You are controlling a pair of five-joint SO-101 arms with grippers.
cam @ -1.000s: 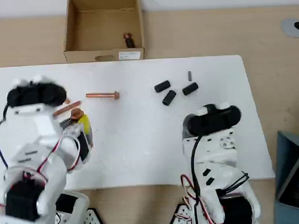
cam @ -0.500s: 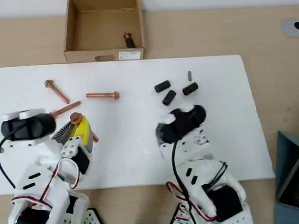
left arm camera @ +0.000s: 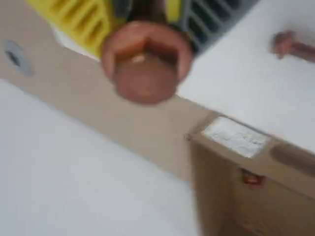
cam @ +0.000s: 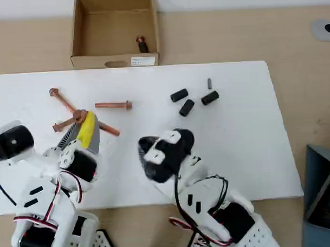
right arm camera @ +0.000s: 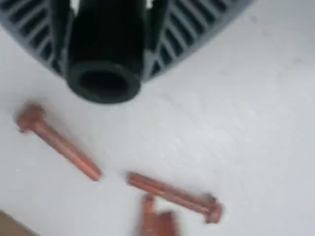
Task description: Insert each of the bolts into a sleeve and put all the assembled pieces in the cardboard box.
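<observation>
My left gripper (cam: 81, 124) has a yellow finger (cam: 88, 131) and is shut on a copper bolt (cam: 106, 129) over the white mat's left part. In the left wrist view the bolt's head (left arm camera: 145, 64) faces the camera. My right gripper (right arm camera: 103, 73) is shut on a black sleeve (right arm camera: 104, 59) with its open end outward; the right arm (cam: 166, 150) is at the mat's front centre. Three loose bolts (cam: 62, 100) (cam: 113, 105) (cam: 61, 126) lie nearby. Three black sleeves (cam: 179, 95) (cam: 186, 107) (cam: 209, 97) lie farther right. The cardboard box (cam: 115, 61) holds one assembled piece (cam: 142, 44).
A small dark pin (cam: 209, 83) lies by the sleeves. The white mat (cam: 247, 147) covers most of the wooden table. A grey-blue bin (cam: 322, 199) stands at the right edge.
The right arm has swung left and toward the front with the sleeve. The left arm has drawn back, uncovering the far-left bolt, and its held bolt now lies more level.
</observation>
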